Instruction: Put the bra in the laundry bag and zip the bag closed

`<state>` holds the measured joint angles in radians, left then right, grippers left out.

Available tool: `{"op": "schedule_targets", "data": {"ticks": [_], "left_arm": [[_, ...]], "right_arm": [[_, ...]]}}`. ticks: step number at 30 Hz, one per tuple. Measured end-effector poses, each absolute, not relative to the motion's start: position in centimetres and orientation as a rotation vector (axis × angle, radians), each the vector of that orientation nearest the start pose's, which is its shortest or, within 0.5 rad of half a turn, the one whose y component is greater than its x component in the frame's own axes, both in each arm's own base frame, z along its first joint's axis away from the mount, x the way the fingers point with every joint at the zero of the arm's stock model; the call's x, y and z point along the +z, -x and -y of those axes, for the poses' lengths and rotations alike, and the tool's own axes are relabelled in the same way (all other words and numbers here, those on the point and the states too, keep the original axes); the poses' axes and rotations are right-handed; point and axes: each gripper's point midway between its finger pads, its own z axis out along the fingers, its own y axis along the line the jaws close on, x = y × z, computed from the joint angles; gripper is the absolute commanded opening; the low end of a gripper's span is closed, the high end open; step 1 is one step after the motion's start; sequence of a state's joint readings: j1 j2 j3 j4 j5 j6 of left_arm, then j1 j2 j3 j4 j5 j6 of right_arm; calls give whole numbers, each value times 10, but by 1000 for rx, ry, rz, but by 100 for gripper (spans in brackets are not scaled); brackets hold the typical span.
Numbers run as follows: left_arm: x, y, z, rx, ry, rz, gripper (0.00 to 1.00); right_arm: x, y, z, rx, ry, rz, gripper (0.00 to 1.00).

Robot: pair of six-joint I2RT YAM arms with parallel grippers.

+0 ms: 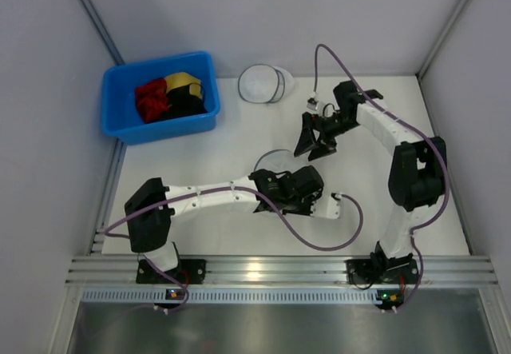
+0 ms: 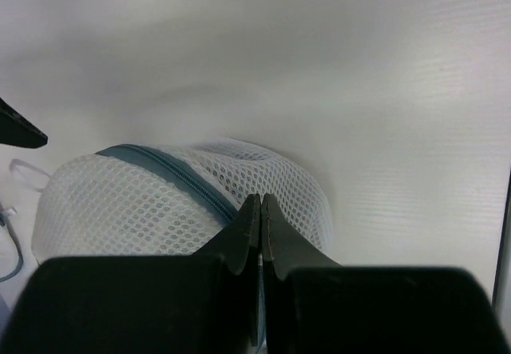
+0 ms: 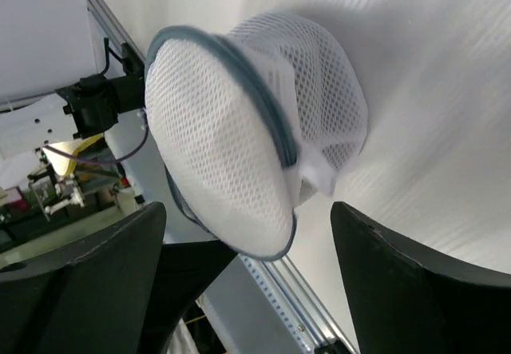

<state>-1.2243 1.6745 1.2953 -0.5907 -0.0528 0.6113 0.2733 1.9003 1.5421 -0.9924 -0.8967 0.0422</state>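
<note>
The laundry bag is a round white mesh pouch with a grey-blue zip band, standing on edge at mid-table. My left gripper is shut on its rim beside the zip, with mesh pinched between the jaws. The bag fills the lower left of the left wrist view. My right gripper is open wide just behind the bag, its fingers apart from the mesh. The bag looks white all through. I cannot pick out the bra; some black fabric lies in the bin.
A blue bin at the back left holds a red garment and a yellow-and-black garment. A second round mesh case lies at the back centre. Grey walls close in both sides, and a metal rail runs along the near edge.
</note>
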Motion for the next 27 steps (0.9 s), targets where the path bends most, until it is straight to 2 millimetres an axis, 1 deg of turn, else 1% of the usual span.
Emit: {"op": "schedule_targets", "data": {"ticks": [2, 5, 7, 8, 11, 13, 15, 16, 17, 18, 19, 20, 21, 22, 25, 27], "left_arm": [[121, -177, 381, -181, -1977, -1584, 0], [126, -190, 389, -182, -1918, -1618, 0], [128, -198, 391, -178, -1877, -1641, 0], [130, -202, 393, -176, -1857, -1648, 0], [135, -213, 395, -166, -1806, -1657, 0], [140, -216, 399, -172, -1782, -1650, 0], [142, -217, 402, -176, -1774, -1644, 0], [142, -218, 403, -178, -1772, -1641, 0], [142, -218, 404, -179, -1770, -1639, 0], [141, -218, 405, -179, -1770, -1639, 0], [140, -219, 405, -178, -1772, -1639, 0], [139, -219, 405, -178, -1774, -1641, 0], [139, -218, 405, -179, -1774, -1640, 0], [139, -218, 406, -182, -1776, -1640, 0], [136, -215, 406, -196, -1790, -1635, 0], [131, -213, 403, -198, -1807, -1627, 0]], "right_arm": [[154, -300, -218, 1326, 444, -2725, 86], [168, -294, -199, 1301, 391, -2689, 84], [168, -285, -190, 1316, 354, -2688, 83], [163, -278, -189, 1336, 335, -2709, 83], [144, -261, -196, 1394, 324, -2786, 84], [134, -254, -207, 1440, 329, -2833, 83], [127, -250, -217, 1481, 346, -2864, 78], [125, -249, -222, 1497, 361, -2872, 74], [123, -248, -228, 1517, 375, -2880, 58], [121, -247, -233, 1530, 396, -2880, 47], [121, -246, -238, 1544, 404, -2885, 35], [120, -243, -241, 1552, 421, -2886, 14], [120, -242, -244, 1552, 434, -2887, 6], [120, -240, -245, 1553, 438, -2891, 0], [121, -241, -246, 1548, 439, -2897, 0], [124, -246, -247, 1530, 453, -2890, 0]]}}
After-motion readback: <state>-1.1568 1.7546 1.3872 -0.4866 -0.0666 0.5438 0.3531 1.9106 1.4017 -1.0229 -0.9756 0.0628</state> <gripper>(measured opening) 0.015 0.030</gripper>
